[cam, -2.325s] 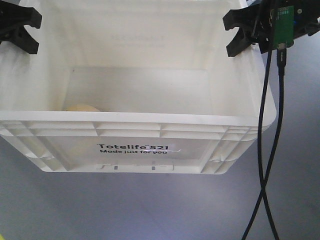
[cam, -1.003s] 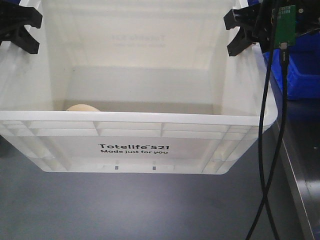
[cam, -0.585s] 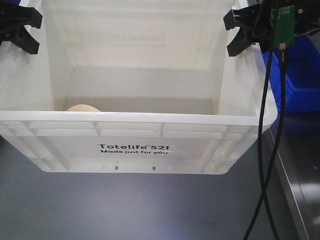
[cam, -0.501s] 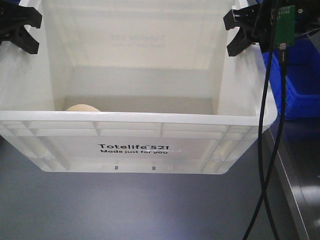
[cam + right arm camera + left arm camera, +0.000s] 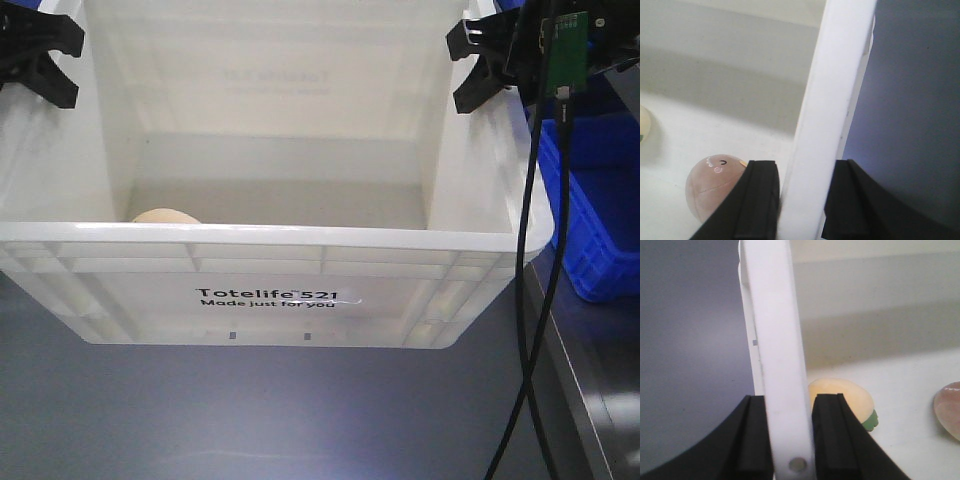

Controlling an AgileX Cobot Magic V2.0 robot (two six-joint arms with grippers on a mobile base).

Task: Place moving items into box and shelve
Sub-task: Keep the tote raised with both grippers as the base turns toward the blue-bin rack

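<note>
Beside a blue bin point(image 5: 605, 220), left and right jaws clamp walls of the box point(image 5: 120, 290).

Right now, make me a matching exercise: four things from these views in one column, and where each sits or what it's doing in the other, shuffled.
1. cream-yellow fruit
2. reddish-brown fruit
3. blue bin
4. left gripper

A. outside the Totelife tote, on the robot's right
B. shut on the tote's wall
C. on the tote floor by the right gripper
D. on the tote floor by the left gripper

Pairs: 1-D, 2-C, 3-A, 4-B.
</note>
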